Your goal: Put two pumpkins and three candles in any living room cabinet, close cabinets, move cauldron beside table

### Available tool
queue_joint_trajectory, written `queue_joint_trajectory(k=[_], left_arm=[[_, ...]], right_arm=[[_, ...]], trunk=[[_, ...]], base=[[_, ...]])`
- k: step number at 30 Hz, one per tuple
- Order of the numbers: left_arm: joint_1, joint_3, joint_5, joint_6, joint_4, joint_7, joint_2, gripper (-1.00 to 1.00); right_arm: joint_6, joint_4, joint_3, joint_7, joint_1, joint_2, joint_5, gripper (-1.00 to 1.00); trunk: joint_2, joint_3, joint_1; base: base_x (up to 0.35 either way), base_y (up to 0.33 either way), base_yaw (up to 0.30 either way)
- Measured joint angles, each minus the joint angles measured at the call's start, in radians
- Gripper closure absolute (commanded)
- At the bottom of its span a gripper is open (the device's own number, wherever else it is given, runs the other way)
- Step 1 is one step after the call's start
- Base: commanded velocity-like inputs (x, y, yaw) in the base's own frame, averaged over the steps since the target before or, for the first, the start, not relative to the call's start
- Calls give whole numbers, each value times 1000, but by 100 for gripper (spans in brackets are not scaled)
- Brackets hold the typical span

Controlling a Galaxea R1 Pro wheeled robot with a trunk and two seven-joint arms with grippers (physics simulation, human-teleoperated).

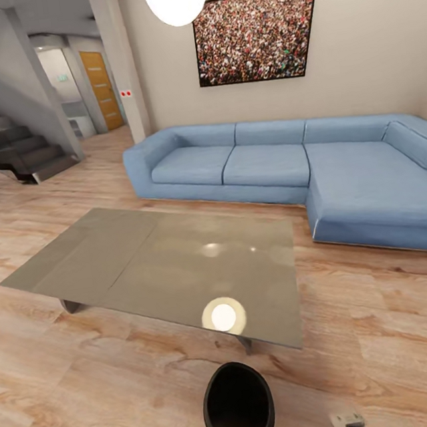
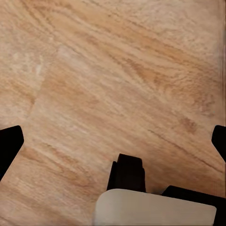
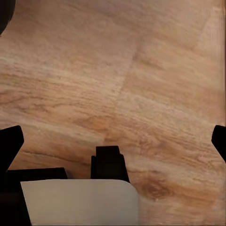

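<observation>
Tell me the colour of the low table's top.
Pale grey and glossy, reflecting the lamp; the table shows best in the head view.

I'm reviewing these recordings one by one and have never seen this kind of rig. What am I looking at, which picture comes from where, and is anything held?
These are simulator renders from a wheeled two-armed robot. The big picture is from its head camera, looking down into a living room: a low grey table with nothing on it but a lamp's reflection, a blue sofa behind, and stairs. The black cauldron sits on the floor just in front of the robot, near the table's edge. The other two pictures come from cameras on each wrist, both looking at bare wood floor. The left tool and right tool have their fingers spread wide, holding nothing.
</observation>
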Motion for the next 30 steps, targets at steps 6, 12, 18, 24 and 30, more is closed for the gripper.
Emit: queue_joint_trajectory(k=[6, 12, 18, 24, 30], left_arm=[[14, 1, 1, 0, -1, 0, -1, -100], [15, 1, 3, 0, 0, 0, 0, -100], [15, 1, 7, -1, 0, 0, 0, -100], [15, 3, 10, -2, -1, 0, 0, -100], [15, 3, 10, -2, -1, 0, 1, -100]], right_arm=[[1, 0, -2, 1, 5, 1, -2, -100], [0, 0, -2, 1, 5, 1, -54, -100], [-1, -1, -2, 1, 5, -1, -97, -100], [0, -1, -1, 1, 5, 2, -102, -100], [-3, -1, -1, 1, 6, 1, -101, -100]], trunk=[[0, 4, 0], [0, 5, 0], [0, 5, 0], [0, 5, 0], [28, 19, -15]], base=[[0, 0, -272], [0, 0, -281], [0, 0, -282], [-78, 0, -284], [-297, 0, -234]])
